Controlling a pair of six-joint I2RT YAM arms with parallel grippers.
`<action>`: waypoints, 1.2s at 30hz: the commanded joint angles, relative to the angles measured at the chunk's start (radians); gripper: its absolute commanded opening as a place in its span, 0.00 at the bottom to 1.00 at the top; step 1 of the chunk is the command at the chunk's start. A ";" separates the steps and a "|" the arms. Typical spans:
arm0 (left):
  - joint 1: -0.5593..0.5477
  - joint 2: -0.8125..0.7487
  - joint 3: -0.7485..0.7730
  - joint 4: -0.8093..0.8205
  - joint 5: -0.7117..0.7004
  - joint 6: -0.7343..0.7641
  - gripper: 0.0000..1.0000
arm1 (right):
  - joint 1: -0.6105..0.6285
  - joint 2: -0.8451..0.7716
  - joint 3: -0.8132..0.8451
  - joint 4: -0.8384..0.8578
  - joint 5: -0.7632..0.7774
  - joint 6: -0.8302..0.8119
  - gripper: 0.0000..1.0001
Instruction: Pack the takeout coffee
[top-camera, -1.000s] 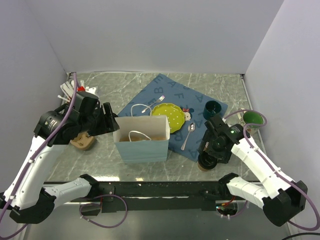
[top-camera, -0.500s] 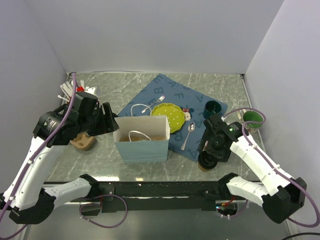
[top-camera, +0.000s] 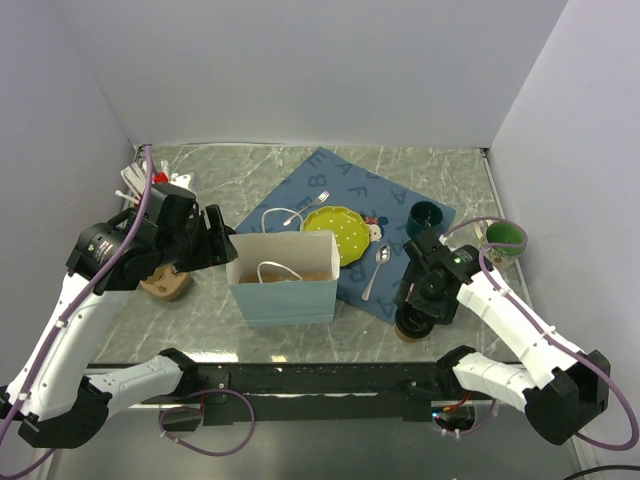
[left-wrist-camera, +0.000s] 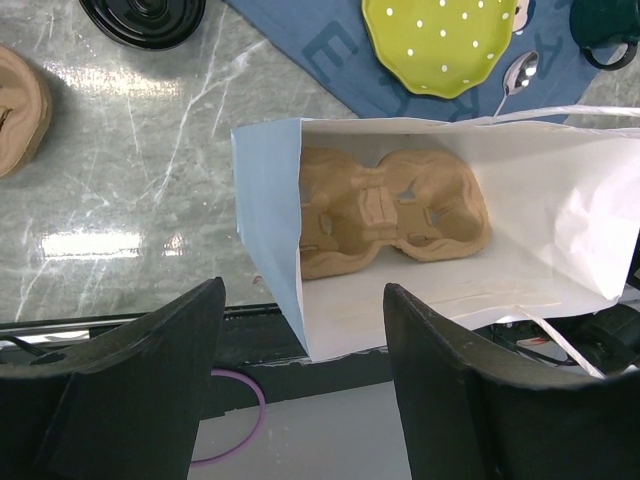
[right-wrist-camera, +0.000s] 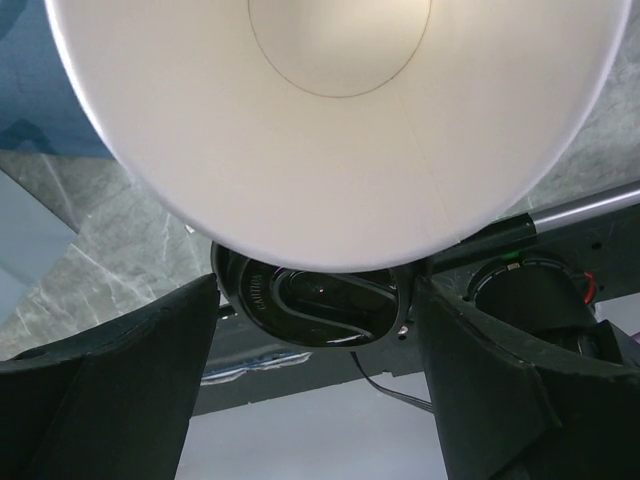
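Marble table (top-camera: 260, 165), white walls (top-camera: 300, 70). Left of the bag (top-camera: 283, 290), the left gripper (top-camera: 222, 245) hangs released. Right of the bag, the coffee (top-camera: 408, 328) stands half hidden under the right gripper (right-wrist-camera: 315, 290), and I can't tell whether it grips.

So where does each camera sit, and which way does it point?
Top external: above and behind the arms, looking down on the table; left gripper and right gripper show.
Left wrist: on the left arm, looking down into the paper bag; its fingers show.
Right wrist: on the right arm, close on a white cup's inside and black lid; fingers show.
Shared: top and left wrist both see bag, green plate.
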 joint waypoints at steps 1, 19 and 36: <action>0.003 0.001 0.025 -0.019 -0.019 0.018 0.71 | 0.007 0.009 -0.027 0.025 0.021 0.017 0.84; 0.003 0.001 0.002 -0.019 -0.042 0.013 0.73 | 0.083 -0.005 0.099 -0.031 -0.023 -0.075 0.63; 0.003 0.053 -0.090 0.085 -0.053 0.034 0.45 | 0.286 0.052 0.605 -0.248 0.161 -0.184 0.48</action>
